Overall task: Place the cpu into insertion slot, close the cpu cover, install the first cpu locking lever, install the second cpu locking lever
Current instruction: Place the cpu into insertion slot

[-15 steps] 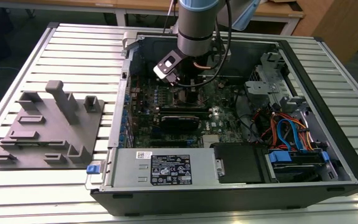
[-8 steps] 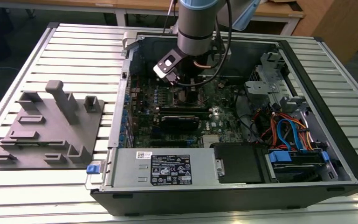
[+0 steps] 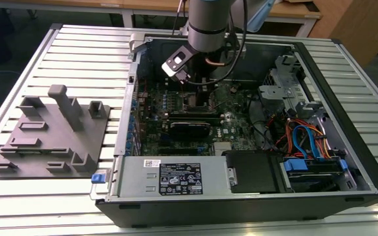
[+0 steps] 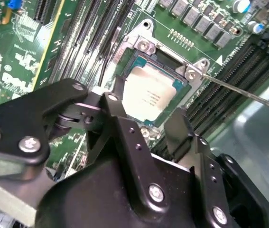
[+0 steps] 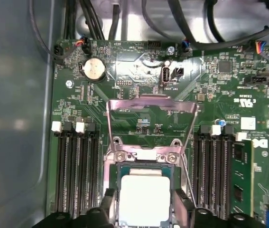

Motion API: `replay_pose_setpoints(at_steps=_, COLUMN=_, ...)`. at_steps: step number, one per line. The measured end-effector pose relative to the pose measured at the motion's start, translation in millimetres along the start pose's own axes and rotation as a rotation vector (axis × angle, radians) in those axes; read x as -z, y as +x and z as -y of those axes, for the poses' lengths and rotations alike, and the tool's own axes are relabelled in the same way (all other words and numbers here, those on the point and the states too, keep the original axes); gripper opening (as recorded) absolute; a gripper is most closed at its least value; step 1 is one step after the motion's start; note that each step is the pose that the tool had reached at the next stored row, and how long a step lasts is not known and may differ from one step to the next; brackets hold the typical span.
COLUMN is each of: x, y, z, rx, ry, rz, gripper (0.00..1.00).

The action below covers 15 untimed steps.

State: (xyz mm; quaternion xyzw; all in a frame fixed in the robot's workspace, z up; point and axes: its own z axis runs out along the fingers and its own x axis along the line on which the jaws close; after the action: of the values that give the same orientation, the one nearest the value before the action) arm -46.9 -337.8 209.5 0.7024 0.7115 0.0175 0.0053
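1. Placement is the step you are on, by my reading: the cpu (image 4: 148, 92) lies flat in the insertion slot (image 4: 171, 57), squarely between your fingertips. It looks seated rather than hanging.
2. Beyond the fingertips the cpu cover (image 5: 148, 101) stands swung up on its hinge, with the green motherboard (image 5: 139, 71) showing through its cut-out, so closing is not yet done. A thin locking lever (image 4: 243, 94) sticks out free to one side of the hand, unlatched.
3. Your gripper (image 5: 143, 202) is spread, with the two black fingers (image 4: 125, 128) flanking the chip at opposite edges. A narrow gap seems to show at each side in the first wrist view, so I judge it grips nothing, though light contact at the edges can't be ruled out.
4. The move from here, in my judgement, calls for coming off the chip straight, with no squeeze and no sideways slide, since a nudge could shift it on the socket contacts. The raised cover ahead of the fingers and the memory slots (image 5: 75, 166) on both flanks leave you little room.
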Motion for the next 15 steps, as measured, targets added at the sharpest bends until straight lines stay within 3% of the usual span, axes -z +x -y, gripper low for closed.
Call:
replay_pose_setpoints(at_steps=1, x=2.6, y=0.0, z=-0.1, rx=0.0, ry=0.0006, rz=0.0, gripper=0.6)
replay_pose_setpoints(at_steps=3, x=6.2, y=0.1, z=-0.2, rx=0.0, ry=0.0017, rz=-0.0008, gripper=0.47)
replay_pose_setpoints(at_steps=5, x=7.7, y=0.1, z=-0.3, rx=-0.001, ry=0.0034, rz=-0.0024, gripper=0.42)
replay_pose_setpoints(at_steps=7, x=8.2, y=0.2, z=-0.4, rx=-0.001, ry=0.006, rz=-0.0035, gripper=0.3)
replay_pose_setpoints(at_steps=8, x=8.3, y=0.2, z=-0.5, rx=-0.001, ry=0.0072, rz=-0.0035, gripper=0.3)
replay_pose_setpoints(at_steps=10, x=8.4, y=0.1, z=-0.6, rx=-0.001, ry=0.0092, rz=-0.0033, gripper=0.18)
replay_pose_setpoints(at_steps=15, x=8.4, y=0.1, z=-0.6, rx=-0.001, ry=0.0097, rz=-0.0033, gripper=0.1)
